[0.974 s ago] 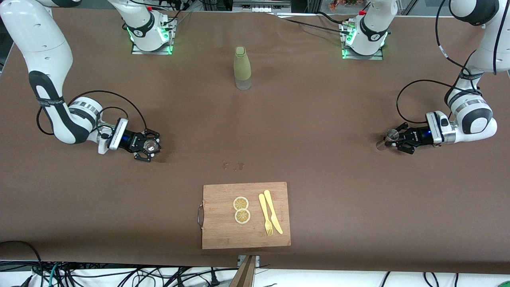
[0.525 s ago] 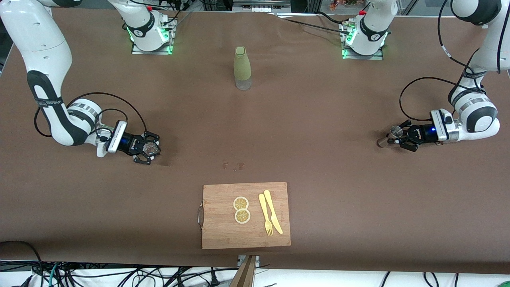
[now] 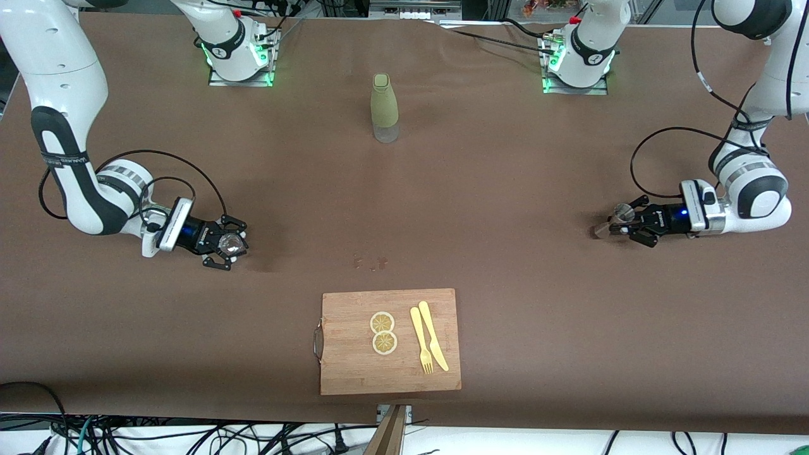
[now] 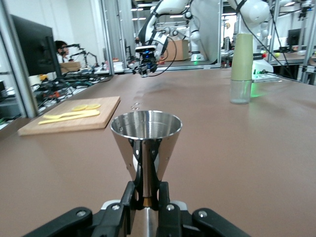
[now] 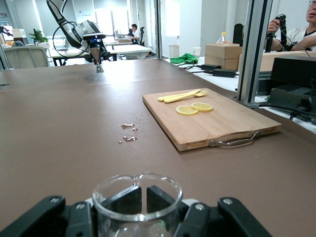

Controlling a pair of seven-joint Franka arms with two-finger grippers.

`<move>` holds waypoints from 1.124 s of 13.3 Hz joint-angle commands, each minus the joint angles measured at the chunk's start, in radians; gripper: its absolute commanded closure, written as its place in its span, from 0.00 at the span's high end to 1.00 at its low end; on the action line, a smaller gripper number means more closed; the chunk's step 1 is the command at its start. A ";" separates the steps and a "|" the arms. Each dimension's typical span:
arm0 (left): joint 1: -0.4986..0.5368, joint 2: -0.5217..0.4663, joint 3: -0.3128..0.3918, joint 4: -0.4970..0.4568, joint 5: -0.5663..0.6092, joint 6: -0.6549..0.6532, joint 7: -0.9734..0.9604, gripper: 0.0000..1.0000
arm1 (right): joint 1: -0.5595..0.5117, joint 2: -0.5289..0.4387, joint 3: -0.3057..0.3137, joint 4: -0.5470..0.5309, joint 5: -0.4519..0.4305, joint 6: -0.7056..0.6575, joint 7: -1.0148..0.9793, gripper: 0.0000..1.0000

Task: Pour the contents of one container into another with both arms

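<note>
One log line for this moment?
left gripper: shut on metal cup | right gripper: shut on glass | pour: not begun

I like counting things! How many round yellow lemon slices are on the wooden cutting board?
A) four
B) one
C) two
C: two round yellow lemon slices lie touching on the wooden cutting board, beside the yellow fork and yellow knife.
</note>
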 commanded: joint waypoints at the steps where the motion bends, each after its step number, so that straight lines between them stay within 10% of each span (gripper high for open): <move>1: -0.055 -0.026 -0.018 -0.001 -0.054 0.036 -0.038 0.00 | 0.013 -0.014 0.000 0.014 0.013 0.004 0.040 0.00; 15: -0.465 -0.089 -0.175 0.013 -0.340 0.444 -0.434 0.00 | 0.059 -0.014 0.043 0.082 0.006 0.083 0.158 0.00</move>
